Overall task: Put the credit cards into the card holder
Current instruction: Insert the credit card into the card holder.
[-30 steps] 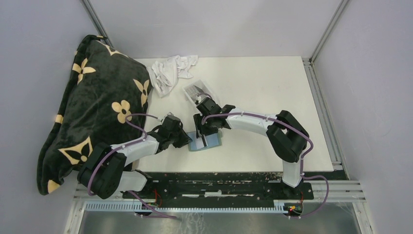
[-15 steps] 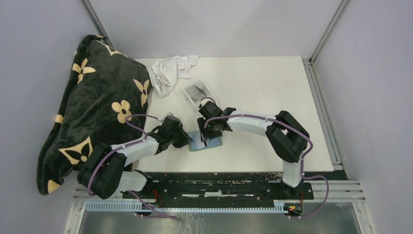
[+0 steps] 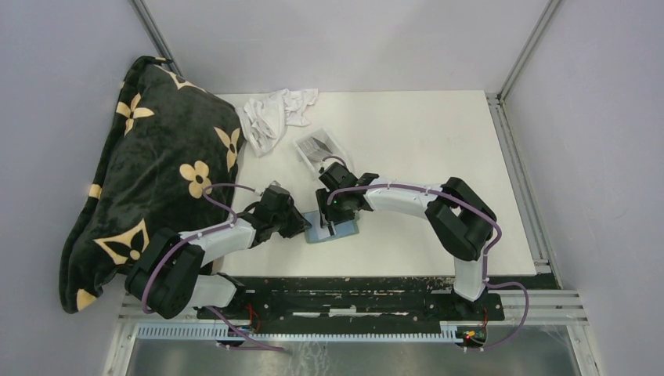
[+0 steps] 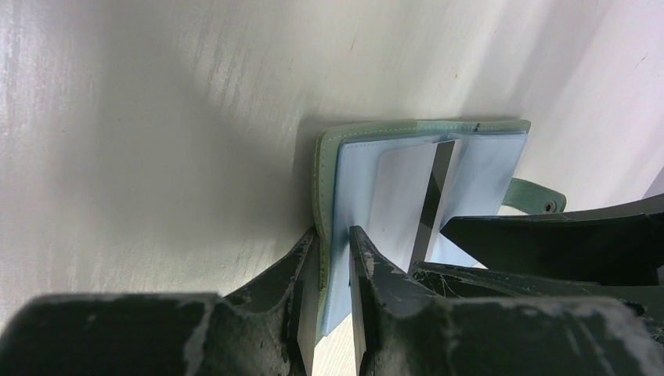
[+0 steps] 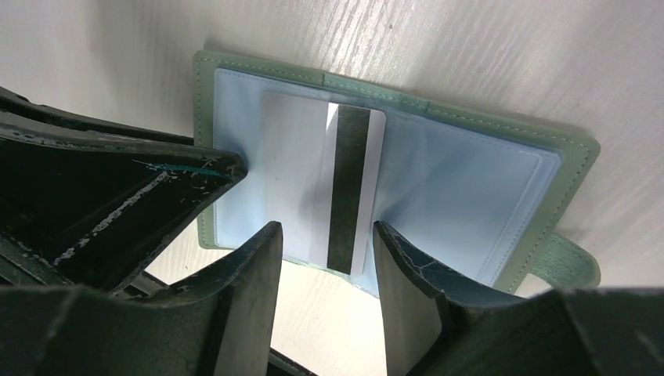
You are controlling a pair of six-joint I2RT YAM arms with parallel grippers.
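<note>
Left claw (image 4: 332,239) pinching card holder (image 4: 481,172) edge, right claw (image 5: 323,229) open above card (image 5: 313,180)

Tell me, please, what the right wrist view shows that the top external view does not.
Only the right wrist view shows the snap tab of the card holder. Only the top external view shows the dark flowered cushion, the white cloth, the clear tray and both whole arms. Both show the open card holder on the table, with the left gripper at one edge of it.
</note>
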